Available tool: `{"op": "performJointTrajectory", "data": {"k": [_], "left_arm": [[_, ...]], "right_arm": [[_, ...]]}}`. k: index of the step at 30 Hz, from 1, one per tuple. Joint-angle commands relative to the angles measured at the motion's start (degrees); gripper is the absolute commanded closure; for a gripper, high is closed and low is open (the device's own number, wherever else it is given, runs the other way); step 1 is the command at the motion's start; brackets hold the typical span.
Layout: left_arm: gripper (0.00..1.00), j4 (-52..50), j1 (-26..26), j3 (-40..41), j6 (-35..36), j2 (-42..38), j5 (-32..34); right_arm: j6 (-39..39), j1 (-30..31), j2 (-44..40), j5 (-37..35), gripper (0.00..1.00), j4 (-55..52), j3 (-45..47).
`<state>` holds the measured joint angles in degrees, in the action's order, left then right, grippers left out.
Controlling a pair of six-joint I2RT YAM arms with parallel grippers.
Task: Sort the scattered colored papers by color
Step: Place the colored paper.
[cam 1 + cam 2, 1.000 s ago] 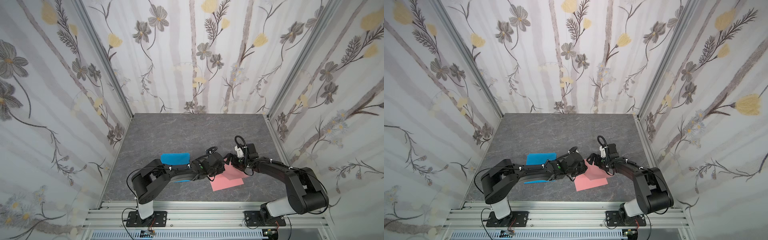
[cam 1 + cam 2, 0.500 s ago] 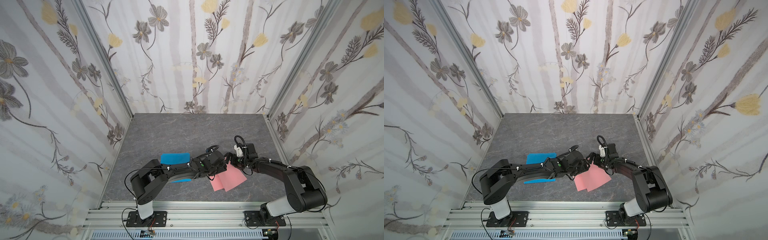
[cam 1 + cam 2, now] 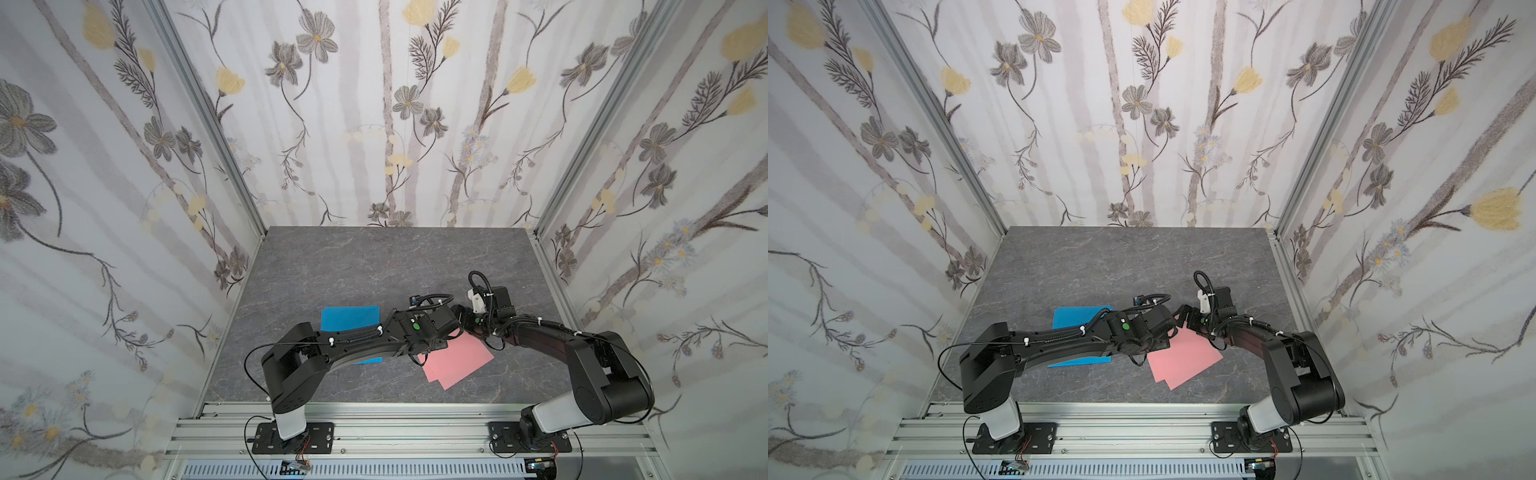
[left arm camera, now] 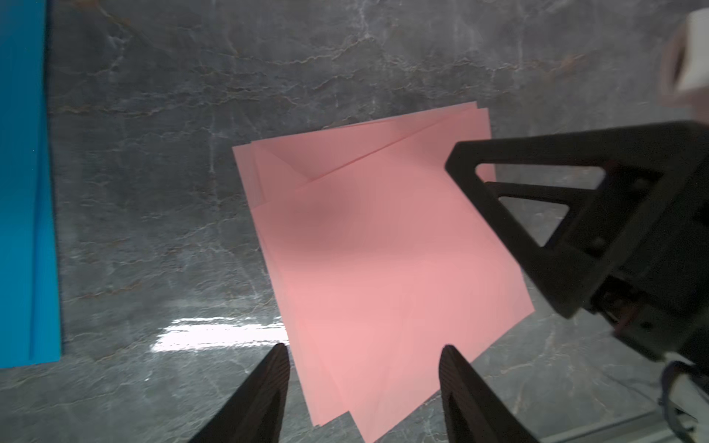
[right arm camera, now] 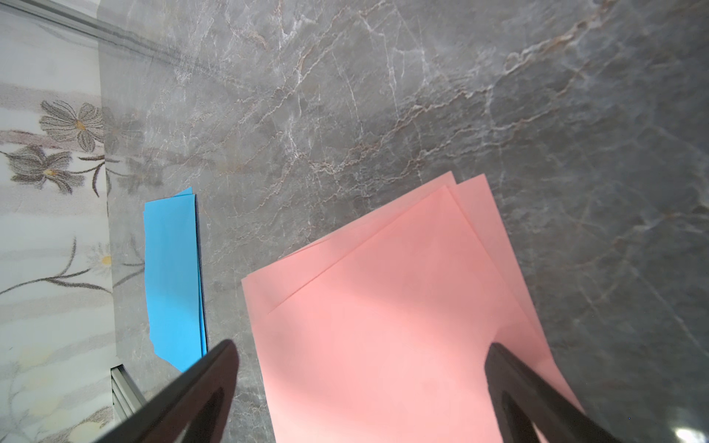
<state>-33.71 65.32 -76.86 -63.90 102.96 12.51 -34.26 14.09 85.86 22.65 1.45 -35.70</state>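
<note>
I am hovering my left gripper low over the pink papers, and its jaws are standing apart with nothing between them; the sheets are lying flat on the grey marble tabletop, not pinched. My right gripper is also spread wide and empty, looking down on the same pink stack from the opposite side.

In both top views the pink papers are sitting near the front edge of the table, between my two wrists, fanned slightly so that at least two or three offset corners are showing. Their long axis is running diagonally, from the front-left toward the back-right. The blue papers are lying apart from them on my left side, mostly under my left forearm, so the two colours are not overlapping anywhere I can see.

The relation that matters for my next move: the pink stack is lying directly beneath and just ahead of my left fingertips, while my right finger is crossing over its far corner. Both arms are about equally near. I am judging that the sorting is nearly done, and that squaring the fanned pink sheets is what remains; either arm should lift clear first so the two are not colliding over the paper.
</note>
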Motion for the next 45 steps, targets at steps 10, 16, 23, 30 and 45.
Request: {"op": "performJointTrajectory", "data": {"k": [10,16,23,30,45], "left_arm": [[0.36,-8.3,-2.0,-8.8,11.4,8.7,-1.8],[0.36,-8.1,-4.2,-9.6,14.5,14.2,-4.0],[0.36,-5.4,-5.6,-7.1,14.3,13.6,-3.7],[0.31,0.6,-5.7,-1.5,16.9,7.0,-3.5],[0.0,2.6,-6.0,7.9,33.0,-13.2,18.6]], "right_arm": [[-2.8,0.0,-5.0,-10.0,0.0,-10.1,2.8],[-3.1,0.0,-6.2,-10.3,0.0,-11.2,3.0],[-2.1,0.0,-7.1,-11.0,0.0,-12.6,2.8],[-1.7,-0.1,-10.0,-10.6,0.0,-14.9,1.2],[13.8,-0.1,-20.2,-7.9,0.0,-22.0,-6.7]]}}
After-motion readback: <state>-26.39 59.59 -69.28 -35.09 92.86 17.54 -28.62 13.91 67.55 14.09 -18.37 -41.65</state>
